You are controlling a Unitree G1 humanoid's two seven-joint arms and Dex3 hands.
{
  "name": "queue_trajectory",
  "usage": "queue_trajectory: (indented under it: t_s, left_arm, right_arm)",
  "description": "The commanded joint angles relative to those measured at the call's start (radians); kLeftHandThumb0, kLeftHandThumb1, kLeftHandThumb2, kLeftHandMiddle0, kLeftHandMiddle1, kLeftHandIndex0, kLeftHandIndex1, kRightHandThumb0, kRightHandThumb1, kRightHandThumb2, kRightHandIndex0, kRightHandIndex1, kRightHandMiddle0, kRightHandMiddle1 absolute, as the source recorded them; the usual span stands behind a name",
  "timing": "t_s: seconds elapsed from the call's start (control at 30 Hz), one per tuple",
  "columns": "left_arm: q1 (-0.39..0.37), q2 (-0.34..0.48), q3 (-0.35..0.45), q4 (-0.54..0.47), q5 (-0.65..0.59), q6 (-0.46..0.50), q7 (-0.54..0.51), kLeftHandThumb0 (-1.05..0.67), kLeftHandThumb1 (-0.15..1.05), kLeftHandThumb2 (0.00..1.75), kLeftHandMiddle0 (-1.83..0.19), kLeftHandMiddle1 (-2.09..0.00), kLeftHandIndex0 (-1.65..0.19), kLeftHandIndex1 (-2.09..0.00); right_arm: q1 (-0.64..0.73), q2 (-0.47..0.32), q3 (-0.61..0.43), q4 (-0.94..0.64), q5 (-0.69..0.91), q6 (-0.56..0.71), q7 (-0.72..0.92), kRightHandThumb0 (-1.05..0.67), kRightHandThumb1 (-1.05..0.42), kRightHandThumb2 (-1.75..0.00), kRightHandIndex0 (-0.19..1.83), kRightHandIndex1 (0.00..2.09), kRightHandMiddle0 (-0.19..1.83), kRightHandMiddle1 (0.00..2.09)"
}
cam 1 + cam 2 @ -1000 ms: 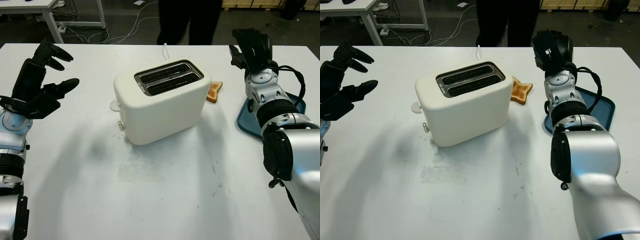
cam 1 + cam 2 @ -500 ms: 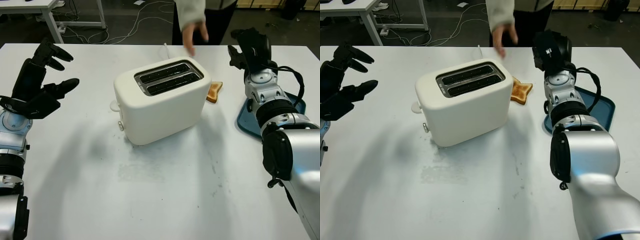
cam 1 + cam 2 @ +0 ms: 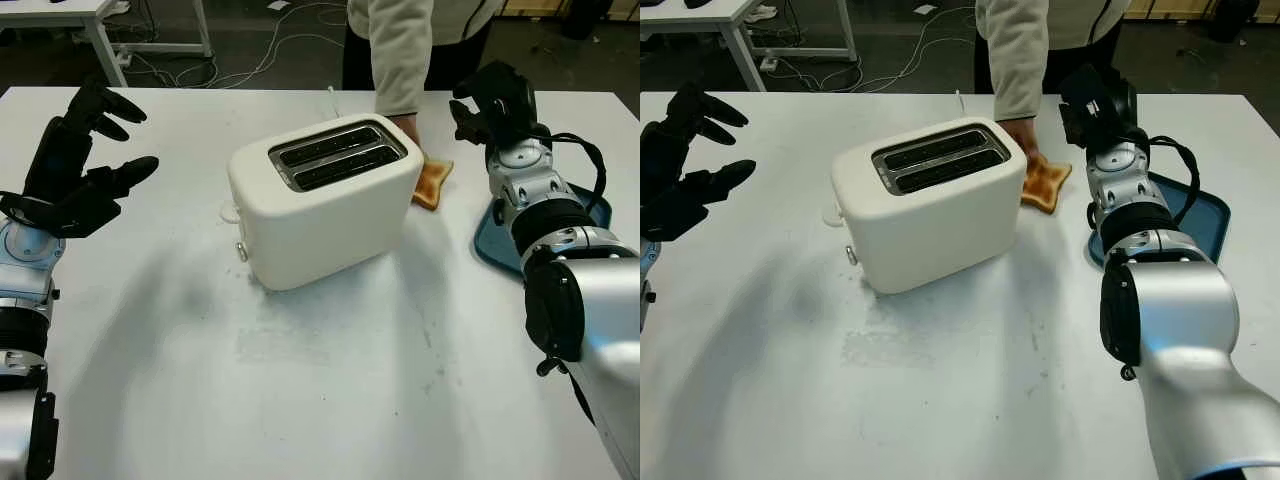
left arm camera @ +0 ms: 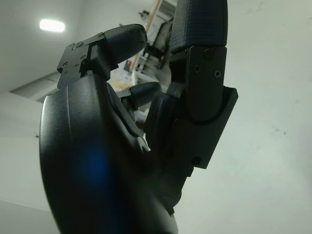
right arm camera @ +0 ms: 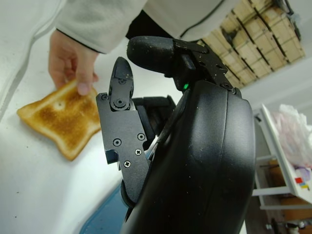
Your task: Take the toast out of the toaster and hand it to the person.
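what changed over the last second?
A person's hand came in from the far side and took hold of the toast behind the toaster, shifting it slightly. The right hand moved only a little by the blue tray; the left hand and toaster stayed put.

Browned toast flat on table behind white toaster, person's hand touching it, slots dark

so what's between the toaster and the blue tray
The toast lies on the table there, with a person's hand on it, seen in both eye views beside the toaster and tray.
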Motion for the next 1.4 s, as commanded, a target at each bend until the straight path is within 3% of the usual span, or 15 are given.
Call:
queue_trajectory:
  t_s: [0.0,0.17,0.27,0.5,0.77,0.93,1.17,1.37]
  left_arm:
    - [0.007,0.004,0.006,-0.008,-0.004,-0.005,0.006,-1.05,0.92,0.45,0.00,-1.75,0.00,-1.61]
    - [0.006,0.006,0.006,-0.003,-0.003,-0.011,0.005,-1.05,0.92,0.46,0.00,-1.75,0.00,-1.60]
    - [0.005,0.007,0.006,0.002,-0.002,-0.013,0.006,-1.05,0.92,0.46,0.00,-1.75,0.00,-1.60]
    - [-0.001,0.007,0.004,0.018,-0.004,-0.021,0.000,-1.05,0.92,0.45,0.00,-1.74,0.00,-1.60]
    - [-0.007,-0.001,0.005,0.041,-0.012,-0.031,-0.005,-1.05,0.92,0.45,0.00,-1.74,0.00,-1.61]
    - [0.014,-0.020,0.017,0.048,-0.042,-0.038,-0.012,-1.05,0.92,0.42,0.00,-1.73,0.00,-1.60]
    - [0.140,-0.144,0.066,-0.042,-0.176,-0.033,-0.016,-1.05,0.92,0.30,-0.04,-1.67,-0.03,-1.56]
    - [0.233,-0.290,0.085,-0.072,-0.262,-0.062,-0.025,-1.05,0.92,0.18,-0.22,-1.47,-0.20,-1.37]
  right_arm:
    - [0.019,0.008,-0.005,0.000,0.011,-0.010,0.015,-0.18,-0.92,-0.40,0.57,1.75,0.31,1.75]
    - [0.051,0.007,0.034,-0.008,-0.025,-0.044,-0.004,-0.19,-0.92,-0.40,0.54,1.75,0.34,1.75]
    - [0.086,0.003,0.059,-0.016,-0.039,-0.103,-0.007,-0.16,-0.92,-0.40,0.66,1.75,0.45,1.75]
    - [0.220,-0.014,0.092,-0.075,-0.046,-0.355,-0.009,-0.14,-0.92,-0.43,0.84,1.75,0.65,1.75]
    - [0.363,0.005,0.028,-0.179,0.065,-0.454,0.054,-0.23,-0.92,-0.46,0.85,1.75,0.60,1.75]
    - [0.433,0.026,0.009,-0.231,0.106,-0.492,0.068,-0.27,-0.92,-0.45,0.93,1.75,0.71,1.75]
    - [0.648,0.088,-0.011,-0.492,0.169,-0.517,0.110,-0.38,-0.92,-0.45,0.93,1.75,0.71,1.75]
    - [0.824,0.152,-0.014,-0.709,0.172,-0.472,0.085,-0.49,-0.92,-0.42,0.94,1.75,0.67,1.75]
